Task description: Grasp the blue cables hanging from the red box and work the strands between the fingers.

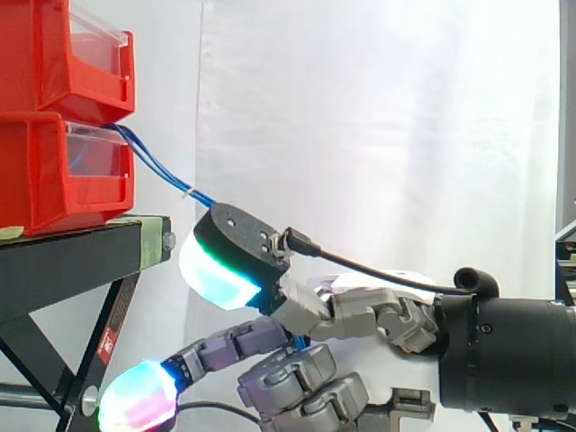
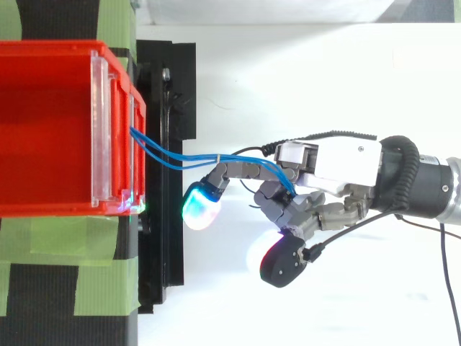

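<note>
Beyond the fingertips, away from the wrist, we see an upper red bin [image 1: 54,54] stacked on a lower red bin [image 1: 45,180], both on a black stand [image 1: 81,261]. The blue cables [image 2: 202,158] come out of the lower bin's front, where we faintly make them out behind its clear panel [image 1: 94,157], and slope down to the hand [image 2: 338,162]. A white tie [image 2: 218,156] binds them just short of the fingers [image 2: 241,171], which are curled and grasp the strands between them. Strips of green tape [image 2: 65,238] lie on the stand beside the bins, and a white curtain [image 1: 378,117] hangs behind. Where the cables end inside the hand is hidden, and the side view's bottom edge cuts off the lowest fingers.
</note>
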Available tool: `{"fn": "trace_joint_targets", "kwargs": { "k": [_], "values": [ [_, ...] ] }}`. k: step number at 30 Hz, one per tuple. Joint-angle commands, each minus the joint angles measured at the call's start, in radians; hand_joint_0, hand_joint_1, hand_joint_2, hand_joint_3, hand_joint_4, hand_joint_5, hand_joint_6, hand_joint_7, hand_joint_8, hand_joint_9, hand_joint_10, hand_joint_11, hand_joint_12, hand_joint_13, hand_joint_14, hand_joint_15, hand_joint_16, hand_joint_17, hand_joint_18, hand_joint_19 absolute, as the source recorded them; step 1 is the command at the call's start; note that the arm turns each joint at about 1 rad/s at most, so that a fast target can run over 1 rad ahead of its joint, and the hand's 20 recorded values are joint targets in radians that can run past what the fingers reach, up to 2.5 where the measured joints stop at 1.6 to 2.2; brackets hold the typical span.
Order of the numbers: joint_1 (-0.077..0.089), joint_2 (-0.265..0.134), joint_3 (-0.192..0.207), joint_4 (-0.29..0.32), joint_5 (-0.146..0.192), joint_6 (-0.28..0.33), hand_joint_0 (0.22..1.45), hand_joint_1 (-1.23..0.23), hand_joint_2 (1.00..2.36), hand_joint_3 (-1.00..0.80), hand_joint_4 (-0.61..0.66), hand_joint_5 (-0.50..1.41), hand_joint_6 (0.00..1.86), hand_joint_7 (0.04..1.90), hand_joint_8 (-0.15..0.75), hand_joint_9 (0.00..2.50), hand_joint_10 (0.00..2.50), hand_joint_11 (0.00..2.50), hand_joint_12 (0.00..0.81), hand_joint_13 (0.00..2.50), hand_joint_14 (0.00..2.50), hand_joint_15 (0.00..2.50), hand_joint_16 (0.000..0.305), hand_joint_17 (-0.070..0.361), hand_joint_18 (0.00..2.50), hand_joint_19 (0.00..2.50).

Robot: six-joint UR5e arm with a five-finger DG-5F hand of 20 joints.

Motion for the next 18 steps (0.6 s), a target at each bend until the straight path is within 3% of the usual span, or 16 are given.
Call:
{"fn": "trace_joint_targets", "kwargs": {
  "k": [1,18],
  "values": [
    [0.000,0.000,0.001,-0.020,0.000,-0.001,0.67,-0.58,1.00,-1.00,0.26,0.07,0.01,1.12,0.429,0.94,2.50,2.50,0.546,1.38,2.50,1.50,0.074,0.166,1.60,0.42],
    [0.000,0.000,0.001,-0.028,0.000,-0.001,0.67,-0.58,1.00,-1.00,0.26,0.07,0.01,1.11,0.429,0.94,2.50,2.50,0.547,1.38,2.50,1.50,0.074,0.165,1.60,0.42]
  ]
}}
